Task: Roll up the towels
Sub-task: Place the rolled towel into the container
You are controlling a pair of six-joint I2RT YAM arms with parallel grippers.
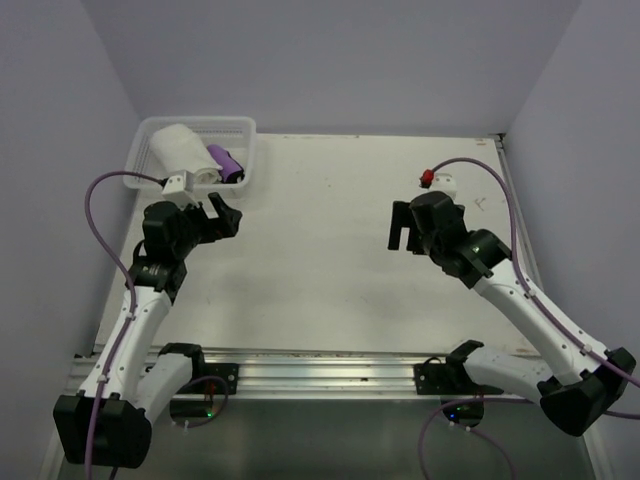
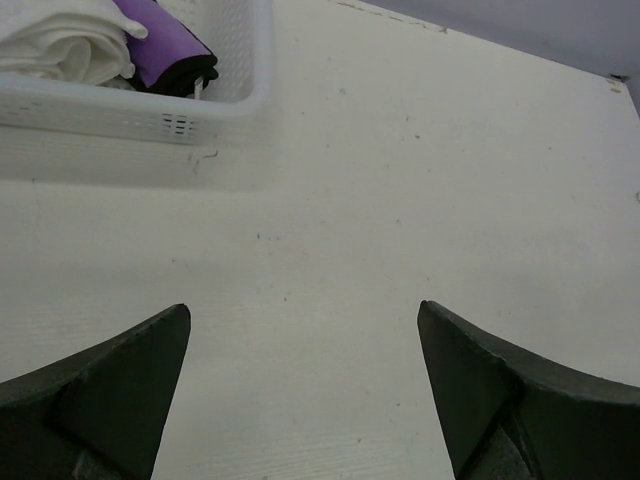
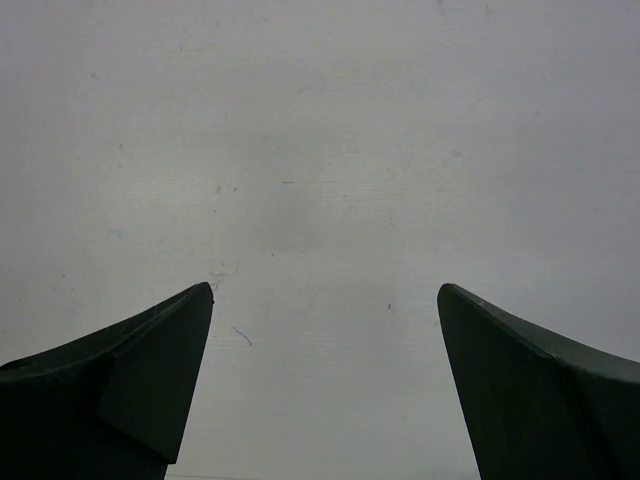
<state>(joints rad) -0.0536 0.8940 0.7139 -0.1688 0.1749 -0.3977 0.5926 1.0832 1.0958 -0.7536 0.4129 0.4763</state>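
Both left pincer (image 1: 222, 214) and right pincer (image 1: 403, 240) gape empty; white towel (image 1: 178, 148), purple towel (image 1: 226, 161) look rolled in basket (image 1: 196, 121); we'd just retreat

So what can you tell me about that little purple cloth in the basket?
The purple towel is a small soft cloth, bright purple with dark trim at one end. It is bundled compactly, rolled or folded, I cannot tell. It lies inside the white mesh basket at the far left corner of the table, pressed against the bigger white towel, whose edge slightly overlaps it.
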